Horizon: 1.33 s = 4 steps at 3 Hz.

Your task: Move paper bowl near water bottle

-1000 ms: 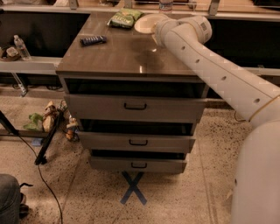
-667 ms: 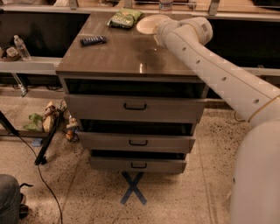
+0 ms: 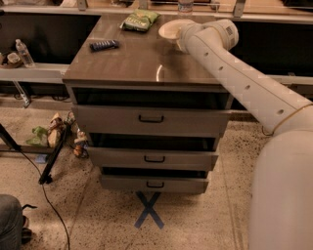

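The paper bowl [image 3: 170, 29] is a cream-white shallow bowl at the back right of the cabinet top [image 3: 142, 63]. My gripper [image 3: 183, 36] is at the bowl's right edge, mostly hidden behind my white arm [image 3: 230, 68], which reaches in from the right. The water bottle [image 3: 185, 6] stands just behind the bowl at the back edge. Only its clear lower body shows, as the frame's top cuts it off.
A green chip bag [image 3: 139, 19] lies at the back middle and a dark blue snack bar [image 3: 103, 45] at the left of the top. A small blue-label bottle [image 3: 24, 52] stands on the left ledge. Three drawers [image 3: 151, 119] stick out below. Tripod leg and cable [image 3: 49, 166] are on the floor.
The bowl has shifted slightly to the right along with my arm's end. The chip bag and snack bar have not moved.
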{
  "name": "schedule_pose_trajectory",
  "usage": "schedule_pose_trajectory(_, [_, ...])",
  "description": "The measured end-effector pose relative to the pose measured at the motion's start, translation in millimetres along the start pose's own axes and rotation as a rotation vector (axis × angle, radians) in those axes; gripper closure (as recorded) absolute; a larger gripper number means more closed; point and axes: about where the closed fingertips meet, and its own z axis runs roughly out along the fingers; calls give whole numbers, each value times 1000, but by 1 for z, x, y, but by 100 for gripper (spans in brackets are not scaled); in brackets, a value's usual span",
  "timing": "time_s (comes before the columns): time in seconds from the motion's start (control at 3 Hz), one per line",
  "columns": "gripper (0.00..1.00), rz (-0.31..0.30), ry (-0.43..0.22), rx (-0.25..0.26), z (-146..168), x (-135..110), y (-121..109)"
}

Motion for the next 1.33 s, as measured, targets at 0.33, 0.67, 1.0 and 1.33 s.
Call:
schedule_pose_trajectory(0.33, [100,8,11,-7,5,6,3])
schedule_pose_trajectory(0.67, [85,24,15,-21,10,9,8])
schedule_pose_trajectory(1.0, [61,41,29,-30,16,15,13])
schedule_pose_trajectory(1.33, [38,52,37,-24,22,17,14])
